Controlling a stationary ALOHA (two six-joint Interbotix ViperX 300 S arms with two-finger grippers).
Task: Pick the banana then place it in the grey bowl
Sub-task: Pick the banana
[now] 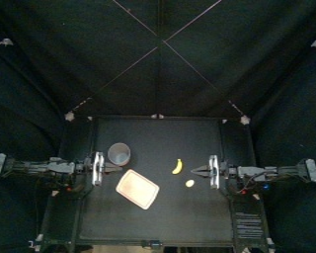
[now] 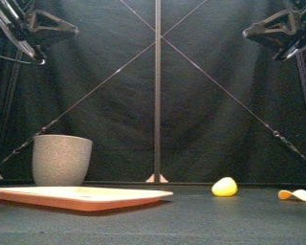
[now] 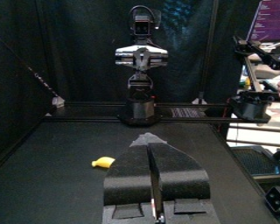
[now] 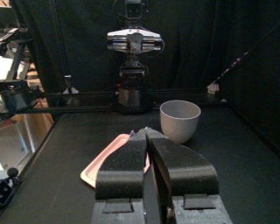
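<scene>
Banana [image 1: 178, 166] lies on bare table [image 1: 174, 212], open above and on all sides. Small yellow toy [image 1: 190, 183] sits near it toward the front, not touching. Bare strip between banana and cup [image 1: 118, 152]. Cup mouth faces up, nothing over it. Flat tray [image 1: 137, 187] lies low, near the cup's front. Left arm [image 1: 48, 166] and right arm [image 1: 273, 171] sit at the table sides, off the middle.

The booth is dim. The black curtains [image 1: 68, 59] swallow most of the light, and the black surface [image 2: 232, 220] shows only a faint grey sheen in the front view. Light falls softly from above, so the flat pink tray [image 2: 79, 197] throws just a thin dark shadow under its rim. The tall grey speckled cup [image 4: 180, 129] has a pale wall and a darker inside. The small yellow banana [image 1: 178, 165] stands out bright. The far arm's silver cross-plate [image 3: 143, 57] glares white.
</scene>
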